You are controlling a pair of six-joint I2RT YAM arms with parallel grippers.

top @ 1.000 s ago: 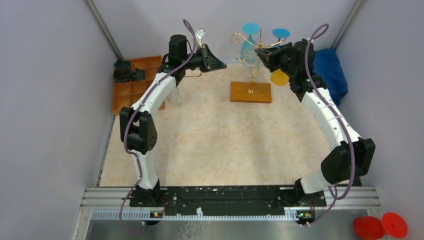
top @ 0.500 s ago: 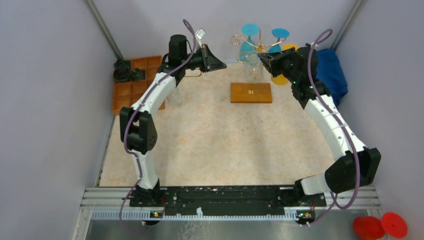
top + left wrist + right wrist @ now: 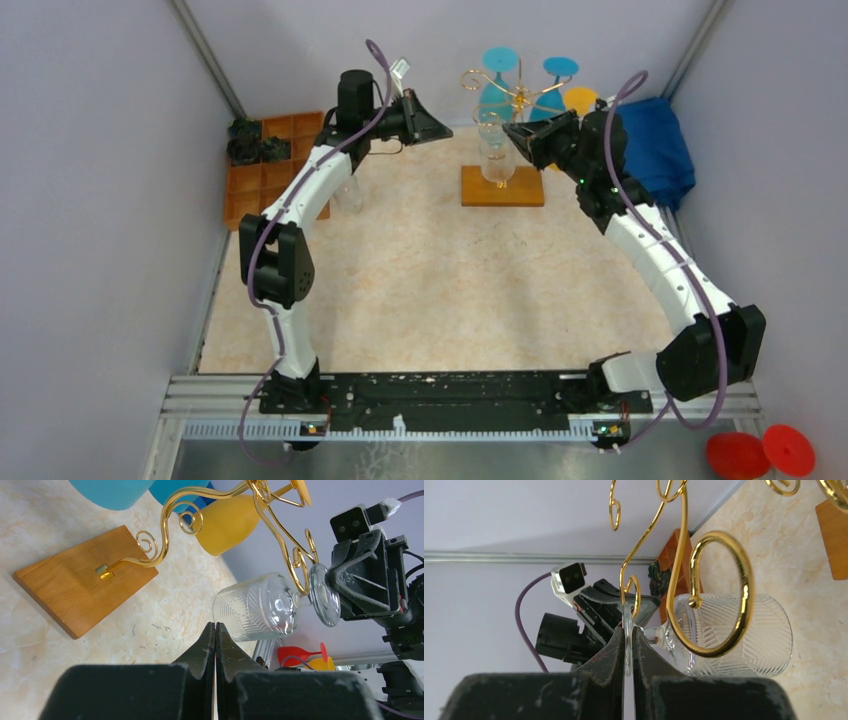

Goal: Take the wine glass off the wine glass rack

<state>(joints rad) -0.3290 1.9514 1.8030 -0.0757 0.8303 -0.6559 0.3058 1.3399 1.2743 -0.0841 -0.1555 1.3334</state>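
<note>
You are looking down on a beige marbled table point(image 3: 420, 280) with pale grey walls around it. Two white-and-black arms reach from the near edge toward the far side. An orange compartmented tray point(image 3: 262, 180) sits at the far left. A blue cloth point(image 3: 662, 140) is bunched at the far right.

Between them, at the far middle, stands the wine glass rack point(image 3: 525, 188). It is a flat orange-brown wooden base with a thin gold post and curled gold arms spreading from the top. Two blue glasses point(image 3: 497, 60) and a yellow glass point(image 3: 227, 522) hang upside down from the arms on its far side. A red glass lies off the table, past the near right corner.

The wine glass point(image 3: 257, 607) is clear, with a ribbed bowl. It hangs bowl-down on the near side of the rack, above the wooden base. Its stem sits right at the spiral tip of one gold arm, and you cannot tell whether it has cleared that tip.

The right gripper point(image 3: 628, 632) is clamped on the thin edge of the glass's round foot, one finger on each face of it. The left gripper point(image 3: 215, 632) hangs in the air to the left of the rack, apart from the glass. Its fingers are pressed together on nothing.
</note>
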